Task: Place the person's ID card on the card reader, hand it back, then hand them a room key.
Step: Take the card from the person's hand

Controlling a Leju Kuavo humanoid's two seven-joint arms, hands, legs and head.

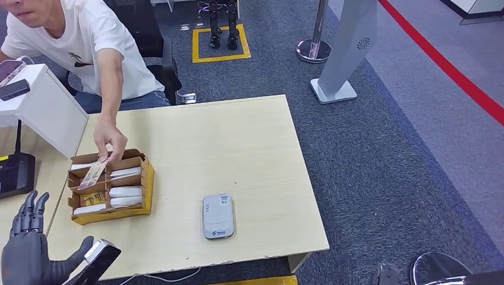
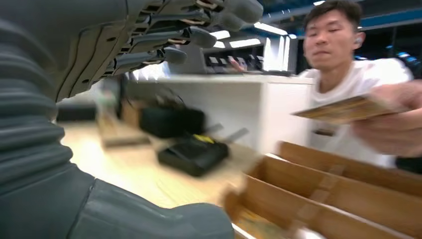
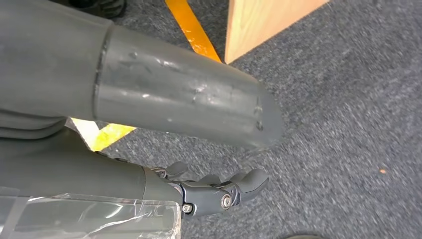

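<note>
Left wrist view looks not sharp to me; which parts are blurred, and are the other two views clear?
Left wrist view: motion blur smears the card, the person's hand and the box; the left hand is sharper. Head view: evenly lit, sharp, the card reader clear. Right wrist view: carpet slightly soft, right hand clear.

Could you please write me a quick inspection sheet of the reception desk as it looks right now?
Surface: light wooden table, bare around the items.
Job's things: white card reader lies flat; person's hand holds a card over the cardboard organizer.
Clutter: black device on the side desk.
Hands: left hand raised, fingers apart; right hand hangs over carpet, holding nothing.
Cables: thin white cable below the near table edge.
Surroundings: stanchion base, grey kiosk stand.
</note>
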